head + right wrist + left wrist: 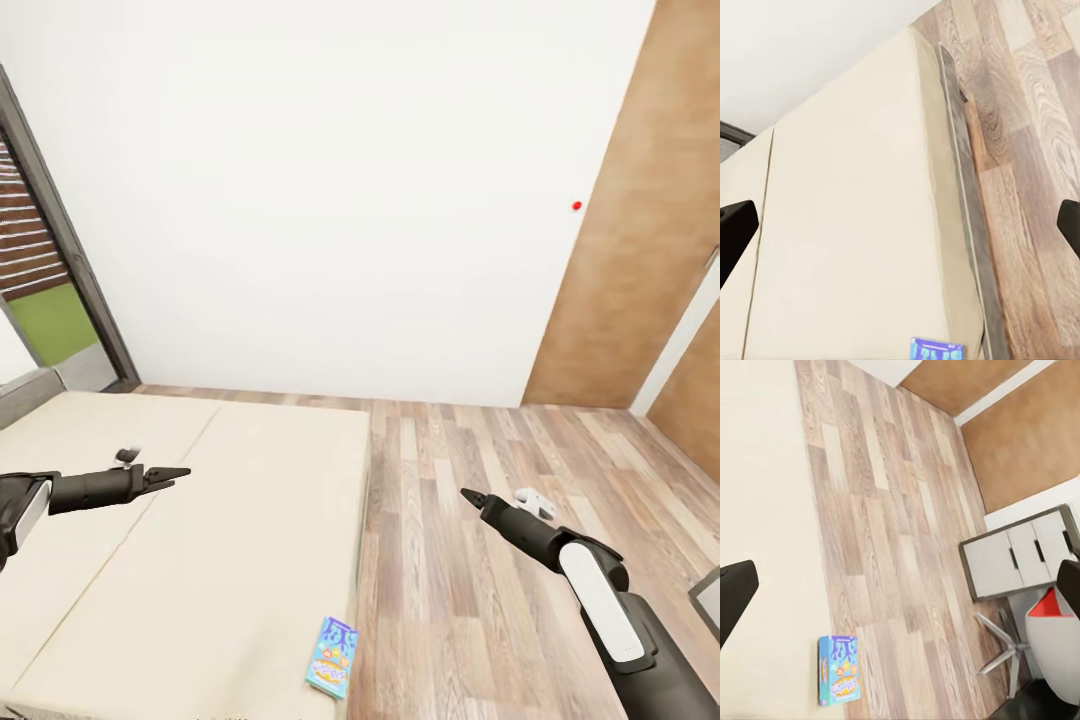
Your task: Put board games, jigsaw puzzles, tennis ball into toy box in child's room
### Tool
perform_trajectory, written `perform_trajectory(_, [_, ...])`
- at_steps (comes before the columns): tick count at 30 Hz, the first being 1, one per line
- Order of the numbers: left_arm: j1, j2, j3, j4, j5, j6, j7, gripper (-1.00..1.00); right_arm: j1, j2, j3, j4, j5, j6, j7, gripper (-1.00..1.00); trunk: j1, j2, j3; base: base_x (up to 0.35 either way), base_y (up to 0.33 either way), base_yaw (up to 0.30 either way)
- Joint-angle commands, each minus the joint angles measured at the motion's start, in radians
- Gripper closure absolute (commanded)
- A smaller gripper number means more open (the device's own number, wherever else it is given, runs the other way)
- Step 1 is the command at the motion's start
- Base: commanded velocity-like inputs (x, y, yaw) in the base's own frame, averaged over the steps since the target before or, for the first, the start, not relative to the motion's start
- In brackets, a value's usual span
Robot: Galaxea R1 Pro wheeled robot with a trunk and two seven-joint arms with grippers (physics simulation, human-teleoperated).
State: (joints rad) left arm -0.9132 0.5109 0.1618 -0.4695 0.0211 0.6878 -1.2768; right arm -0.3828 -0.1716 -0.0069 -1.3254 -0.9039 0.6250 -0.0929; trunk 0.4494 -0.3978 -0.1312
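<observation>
A small teal-blue board game (333, 655) lies flat on the bed (200, 540), close to the cream mattress's right edge and near corner. It also appears in the left wrist view as the board game (838, 670) and, partly cut off, in the right wrist view as the board game (936, 350). My left gripper (175, 473) hovers over the mattress, well beyond and left of the box. My right gripper (468, 495) hangs above the wood floor right of the bed. In both wrist views the fingers (735, 592) (735, 232) stand wide apart with nothing between them.
Wood-plank floor (480, 560) runs along the bed's right side. A pale drawer unit (1020, 553) and a red-and-white chair (1054, 634) stand across that floor. Brown wooden panels (640, 230) are at the right, a dark-framed window (50, 270) at the left.
</observation>
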Motion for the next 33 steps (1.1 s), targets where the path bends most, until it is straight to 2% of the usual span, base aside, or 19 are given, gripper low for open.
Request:
perform_trajectory(1, [-0.001,0.0,0.001,0.0,0.001,0.01,-0.002,-1.0,-0.001,0.0,0.0,-0.002,-0.01,0.004,-0.009,-1.0,0.001,-0.002,-0.002,0.0,-0.074,0.113])
perform_trajectory(20, [-0.001,0.0,0.002,0.0,0.0,0.01,-0.003,-1.0,-0.001,0.0,0.009,-0.003,-0.01,0.004,-0.01,-1.0,0.001,-0.002,-0.002,0.0,-0.006,0.014])
perform_trajectory(33, [-0.001,0.0,0.002,0.0,0.0,0.011,-0.003,-1.0,-0.001,0.0,0.012,-0.002,-0.009,0.004,-0.01,-1.0,0.001,-0.002,-0.002,0.0,-0.152,0.247])
